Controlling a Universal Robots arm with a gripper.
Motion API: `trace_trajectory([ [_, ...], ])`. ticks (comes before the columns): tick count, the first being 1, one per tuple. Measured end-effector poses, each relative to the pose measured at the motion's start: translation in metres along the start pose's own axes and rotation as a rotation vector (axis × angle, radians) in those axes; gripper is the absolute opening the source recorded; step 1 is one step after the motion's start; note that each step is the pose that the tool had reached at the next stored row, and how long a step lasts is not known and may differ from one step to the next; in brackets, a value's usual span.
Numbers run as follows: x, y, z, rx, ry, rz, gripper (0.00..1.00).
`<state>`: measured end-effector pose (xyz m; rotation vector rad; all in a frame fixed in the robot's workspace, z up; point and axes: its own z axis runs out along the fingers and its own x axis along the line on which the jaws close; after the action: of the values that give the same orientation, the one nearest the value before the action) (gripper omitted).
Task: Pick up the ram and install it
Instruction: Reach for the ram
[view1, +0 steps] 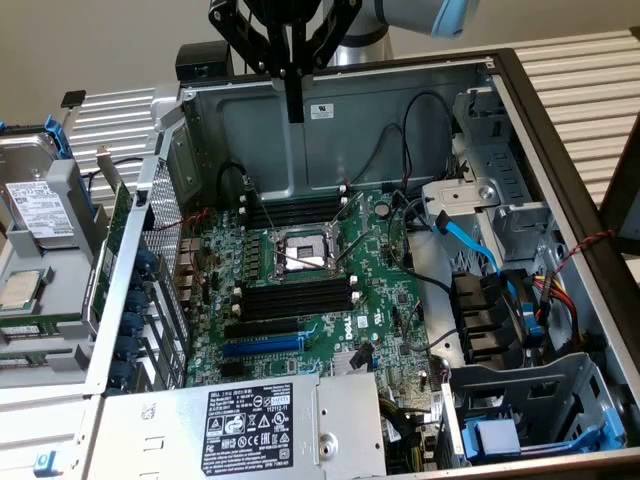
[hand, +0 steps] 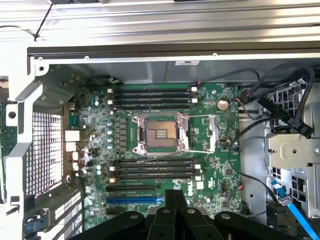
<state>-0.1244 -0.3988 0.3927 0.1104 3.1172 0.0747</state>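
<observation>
Black pincer gripper (view1: 293, 100) hangs clenched, empty, over the grey metal computer case (view1: 250, 140); long green ram stick (view1: 105, 265) seemingly stands edge-up outside its wall, exterior view's left; sound pickup needs jaws parted, squared across that thin edge.

Exterior view: you look down at a slant into the open case (view1: 560, 130) from high over its power supply (view1: 300, 420), which lies nearest the lens. The motherboard (view1: 330, 290) sits mid-frame and the case's far wall (view1: 250, 140) stands behind it. The framing is wide and reaches the drive trays (view1: 40, 240) at the exterior view's left.

Wrist view: you look almost straight down on the same board from closer in, with the gripper (hand: 175, 200) in the foreground.

Shared by the 2 views: the CPU socket (view1: 305, 252) (hand: 161, 133), the 2 banks of memory slots (view1: 295, 298) (hand: 150, 169), the blue expansion slot (view1: 262, 345) (hand: 134, 200) and the far wall.
</observation>
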Motion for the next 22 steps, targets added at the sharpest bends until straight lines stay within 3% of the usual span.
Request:
trace_trajectory([
  [4, 0.010, -0.0007, -0.0001, -0.0003, -0.0021, 0.000, 0.11],
  [13, 0.046, -0.0033, -0.0009, -0.0011, -0.0124, -0.001, 0.11],
  [22, 0.087, -0.0063, -0.0018, -0.0013, -0.0152, -0.001, 0.11],
])
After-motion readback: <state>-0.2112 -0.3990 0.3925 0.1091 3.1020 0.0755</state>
